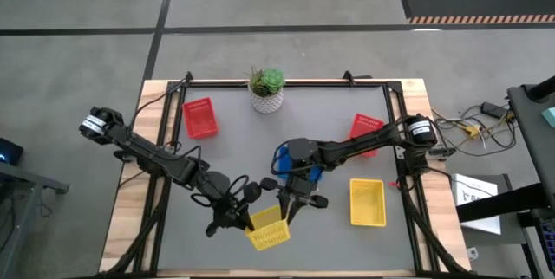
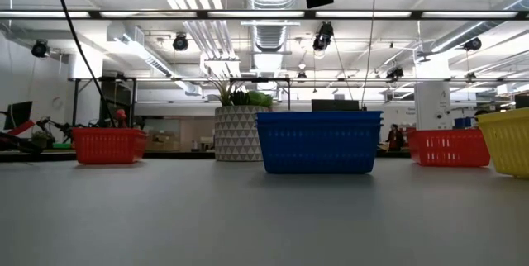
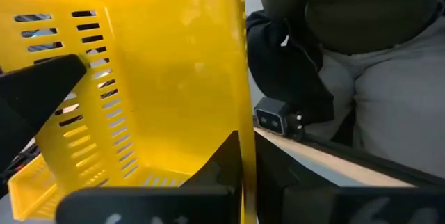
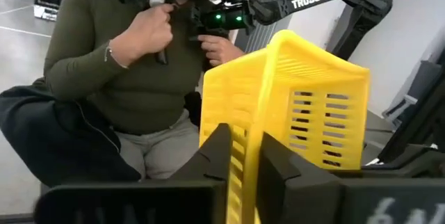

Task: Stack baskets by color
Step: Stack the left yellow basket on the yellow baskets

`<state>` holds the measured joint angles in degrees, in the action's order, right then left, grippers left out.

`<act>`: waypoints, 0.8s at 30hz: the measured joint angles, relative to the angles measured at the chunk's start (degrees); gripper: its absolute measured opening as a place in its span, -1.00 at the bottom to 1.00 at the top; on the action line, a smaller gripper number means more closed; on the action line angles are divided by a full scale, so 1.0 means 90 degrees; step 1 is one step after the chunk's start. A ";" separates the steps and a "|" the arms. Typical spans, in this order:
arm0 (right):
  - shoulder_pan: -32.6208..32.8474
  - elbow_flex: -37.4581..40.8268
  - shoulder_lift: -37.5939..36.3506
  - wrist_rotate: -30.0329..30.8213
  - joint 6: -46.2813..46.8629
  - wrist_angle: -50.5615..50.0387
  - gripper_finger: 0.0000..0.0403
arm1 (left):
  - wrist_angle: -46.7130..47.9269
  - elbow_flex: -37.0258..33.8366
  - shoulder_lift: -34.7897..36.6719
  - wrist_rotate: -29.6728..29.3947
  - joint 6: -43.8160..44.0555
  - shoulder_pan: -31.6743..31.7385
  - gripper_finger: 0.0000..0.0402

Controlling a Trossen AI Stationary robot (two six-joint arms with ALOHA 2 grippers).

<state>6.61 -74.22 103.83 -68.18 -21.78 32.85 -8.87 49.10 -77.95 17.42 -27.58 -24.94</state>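
**Yellow basket held between both arms near the front of the table**

A yellow basket [image 1: 268, 230] hangs lifted off the table [image 1: 329, 140] near its front edge, tilted, with both arms on it. The left gripper [image 1: 240, 214] has its jaws pinching one wall of this basket; in the left wrist view the wall runs straight between the pressed-together fingers. The right gripper [image 1: 293, 203] comes in from the other side, and the right wrist view shows its jaws closed thin on the opposite rim. In the low view the basket shows only as a yellow edge at the top, clear of the surface.

A second yellow basket [image 1: 367, 202] sits on the table to the right, well apart. A blue basket [image 1: 299, 168] lies under the right arm's wrist near the centre. One red basket [image 1: 200, 117] rests at the back left, another red basket [image 1: 365, 133] at the back right, partly under the right arm. The potted plant [image 1: 266, 88] stands at the back middle.

The step looks like a handover of the yellow basket from left arm to right. Next, the left jaws would need to let go so the right arm can carry it over and nest it squarely into the other yellow one.

A seated person [image 4: 132, 78] shows beyond the table in the wrist views.
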 joint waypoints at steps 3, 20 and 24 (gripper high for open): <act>0.0000 0.0000 0.0000 -0.0022 -0.0032 -0.0079 -0.92 | 0.0002 0.0000 -0.0007 0.0095 0.0123 0.0024 -1.00; -0.0082 -0.0015 -0.0020 0.0103 -0.0266 -0.1061 -0.95 | 0.0254 -0.0223 0.0119 -0.0044 0.0533 0.0118 -0.31; -0.0109 -0.0017 -0.0036 0.0077 -0.0234 -0.1422 -0.95 | 0.0473 -0.0343 0.0295 -0.0471 0.0535 0.0125 -0.30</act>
<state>5.63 -74.37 103.50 -67.48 -23.88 20.05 -4.62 46.02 -75.30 13.19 -22.76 -23.82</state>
